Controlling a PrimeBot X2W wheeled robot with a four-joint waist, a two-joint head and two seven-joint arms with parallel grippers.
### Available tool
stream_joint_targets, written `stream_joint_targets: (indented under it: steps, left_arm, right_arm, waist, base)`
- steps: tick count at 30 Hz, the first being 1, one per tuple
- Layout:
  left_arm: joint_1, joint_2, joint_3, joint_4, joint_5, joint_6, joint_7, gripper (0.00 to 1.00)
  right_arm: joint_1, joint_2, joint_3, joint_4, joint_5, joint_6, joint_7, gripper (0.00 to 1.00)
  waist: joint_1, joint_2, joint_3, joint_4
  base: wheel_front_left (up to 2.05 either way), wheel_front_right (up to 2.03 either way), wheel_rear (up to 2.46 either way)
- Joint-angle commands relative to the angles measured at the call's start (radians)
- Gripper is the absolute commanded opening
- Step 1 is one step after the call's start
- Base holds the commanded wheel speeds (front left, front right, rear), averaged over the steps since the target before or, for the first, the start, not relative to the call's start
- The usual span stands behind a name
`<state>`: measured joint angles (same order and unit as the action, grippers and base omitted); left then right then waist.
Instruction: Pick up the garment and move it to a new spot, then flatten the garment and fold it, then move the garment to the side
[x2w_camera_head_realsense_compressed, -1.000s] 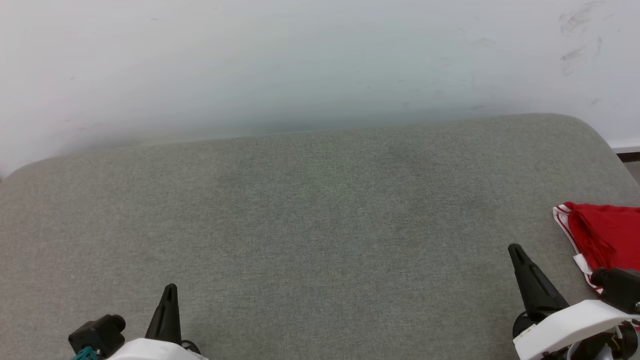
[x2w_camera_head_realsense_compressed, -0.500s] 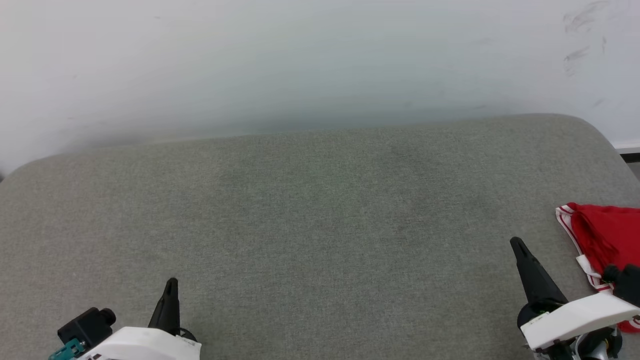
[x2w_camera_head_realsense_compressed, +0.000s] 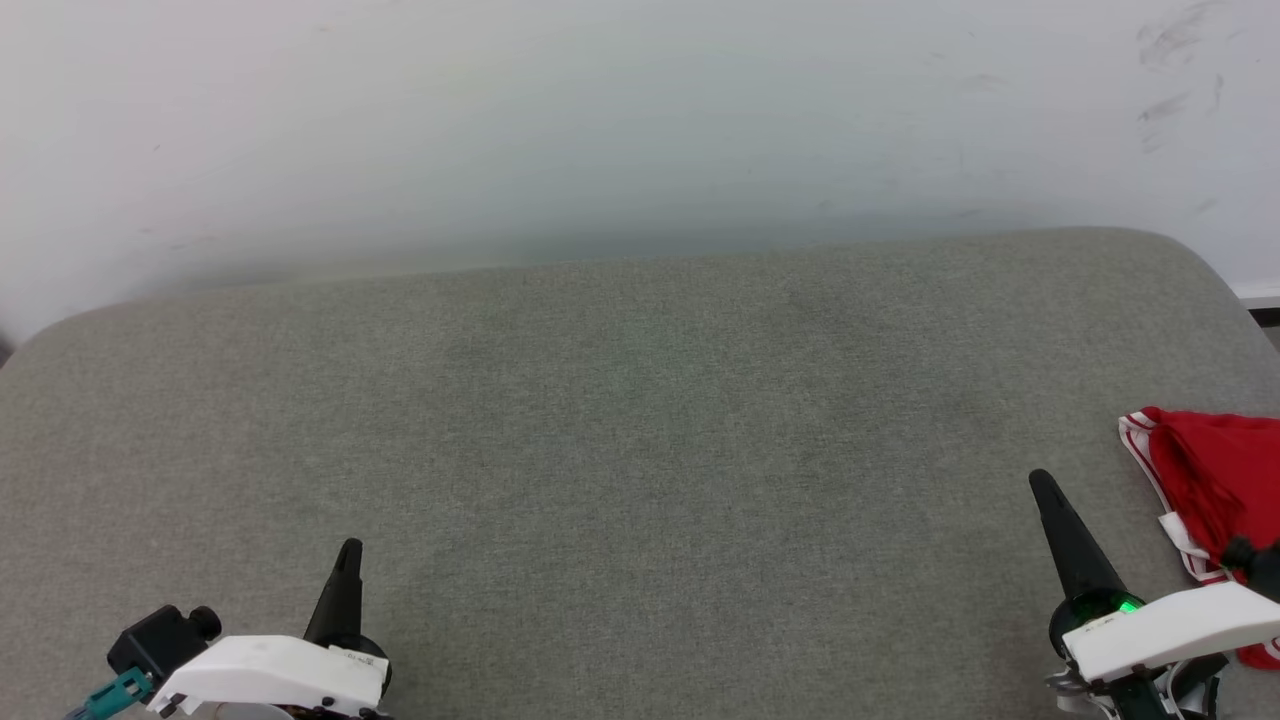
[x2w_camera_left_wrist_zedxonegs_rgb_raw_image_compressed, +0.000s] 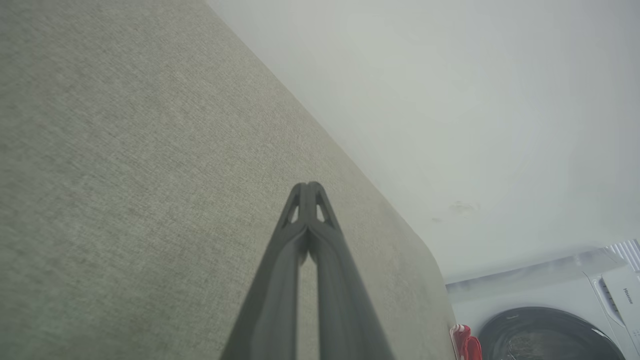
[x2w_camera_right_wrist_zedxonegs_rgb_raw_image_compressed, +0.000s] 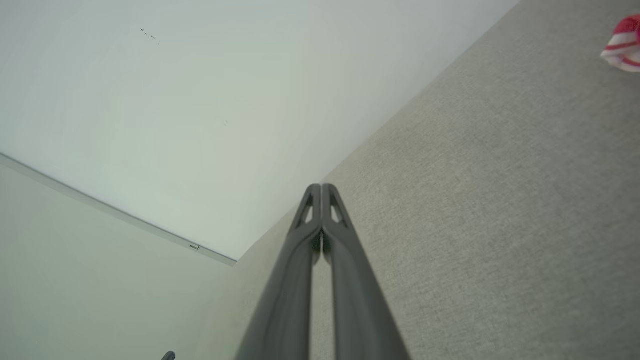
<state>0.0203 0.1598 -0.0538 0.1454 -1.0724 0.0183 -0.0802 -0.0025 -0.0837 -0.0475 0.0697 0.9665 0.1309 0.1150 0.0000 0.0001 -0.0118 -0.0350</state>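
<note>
Left claw (x2w_camera_head_realsense_compressed: 347, 552) has its fingers pressed together on nothing, low at the near left over the grey fabric-covered desk (x2w_camera_head_realsense_compressed: 640, 420); the left wrist view shows its tips (x2w_camera_left_wrist_zedxonegs_rgb_raw_image_compressed: 310, 187) touching. Right claw (x2w_camera_head_realsense_compressed: 1041, 482) is likewise closed and empty at the near right, tips (x2w_camera_right_wrist_zedxonegs_rgb_raw_image_compressed: 321, 188) meeting. The garment (x2w_camera_head_realsense_compressed: 1215, 470) lies folded at the desk's right edge, just beside the right claw, apart from its fingers. A pale wall (x2w_camera_head_realsense_compressed: 600, 120) stands behind.
</note>
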Motion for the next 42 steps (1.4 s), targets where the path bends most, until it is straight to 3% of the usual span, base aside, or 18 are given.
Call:
stream_joint_targets:
  steps: [1,42]
  left_arm:
    - [-0.026,0.000,0.012,-0.004,-0.024,-0.009,0.010,0.00]
    - [-0.095,-0.060,0.097,0.060,-0.352,-0.099,0.115,0.00]
  right_arm:
    - [-0.032,0.003,-0.004,-0.002,0.030,0.000,-0.004,0.00]
    - [-0.083,0.019,-0.039,0.108,0.414,0.000,-0.007,0.00]
  waist:
    - [0.0000,-0.0001,0.000,0.001]
    - [0.0000,-0.0001,0.008,0.019]
  base:
    - [0.00,0.00,0.00]
    - [0.00,0.00,0.00]
